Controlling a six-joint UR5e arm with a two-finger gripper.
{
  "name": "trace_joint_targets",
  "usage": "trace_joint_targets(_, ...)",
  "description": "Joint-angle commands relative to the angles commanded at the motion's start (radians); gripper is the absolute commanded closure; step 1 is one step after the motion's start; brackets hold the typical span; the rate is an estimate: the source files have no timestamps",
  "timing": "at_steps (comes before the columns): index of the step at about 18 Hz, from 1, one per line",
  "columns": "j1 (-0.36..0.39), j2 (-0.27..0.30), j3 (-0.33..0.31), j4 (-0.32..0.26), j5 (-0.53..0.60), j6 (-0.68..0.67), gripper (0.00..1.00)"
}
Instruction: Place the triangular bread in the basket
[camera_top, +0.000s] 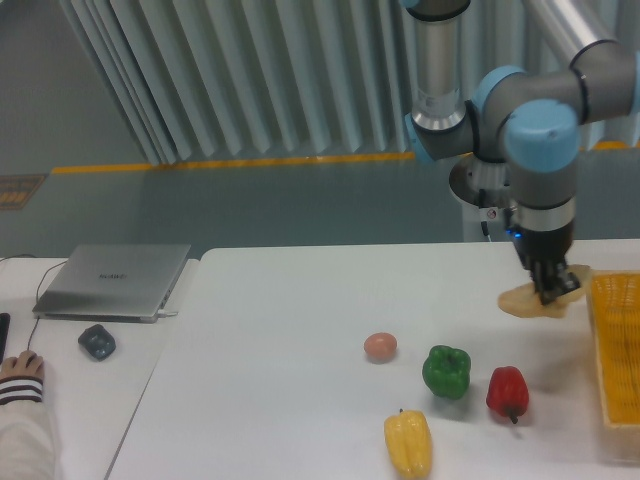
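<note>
the gripper has its fingers clamped on the triangular bread, held above the desk just beside the basket; only the drop-in is left, by my reckoning. the red pepper, green pepper and egg-like ball sit clear of the way.

gripper clamps triangular bread | aloft | beside basket

white table; pleated grey curtain; grey floor; yellow floor stripe
</note>
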Motion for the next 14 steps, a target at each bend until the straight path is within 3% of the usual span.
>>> trace_joint_targets(6, 0.084, -0.029, -0.021, 0.131, 0.069, 0.035, 0.93)
trace_joint_targets(9, 0.138, -0.026, -0.046, 0.132, 0.075, 0.158, 0.89)
trace_joint_targets(14, 0.163, -0.022, -0.107, 0.137, 0.080, 0.158, 0.83)
